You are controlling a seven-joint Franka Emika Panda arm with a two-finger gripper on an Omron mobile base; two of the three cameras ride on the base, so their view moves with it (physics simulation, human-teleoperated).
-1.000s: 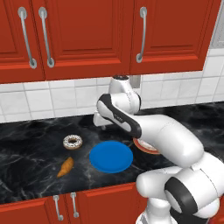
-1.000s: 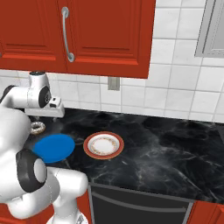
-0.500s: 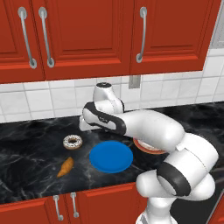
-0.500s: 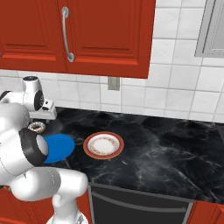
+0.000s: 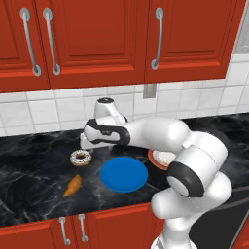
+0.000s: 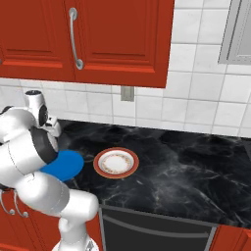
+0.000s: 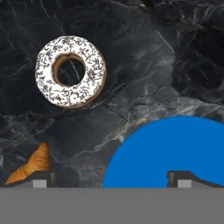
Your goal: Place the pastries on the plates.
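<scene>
A white-iced donut with dark sprinkles (image 5: 80,158) (image 7: 71,71) lies on the black marble counter. The orange croissant (image 5: 73,186) (image 7: 30,168) rests nearer the counter's front edge. A plain blue plate (image 5: 123,173) (image 6: 66,164) (image 7: 175,153) sits to the right of both, with nothing on it. Beyond it is the red-rimmed plate (image 6: 116,163) (image 5: 156,156), half hidden by my arm in the left base view. My gripper (image 5: 89,144) (image 7: 111,179) hangs open above the counter between the donut and the blue plate, holding nothing.
Red wall cabinets with metal handles (image 5: 156,39) hang over the white tiled backsplash, which has an outlet (image 6: 127,93). The counter's front edge (image 5: 97,209) runs close to the croissant. An oven front (image 6: 157,230) sits under the counter to the right.
My arm has swung left, carrying the open gripper from above the plates to a spot just beside the donut. The pastries and plates have stayed put.
</scene>
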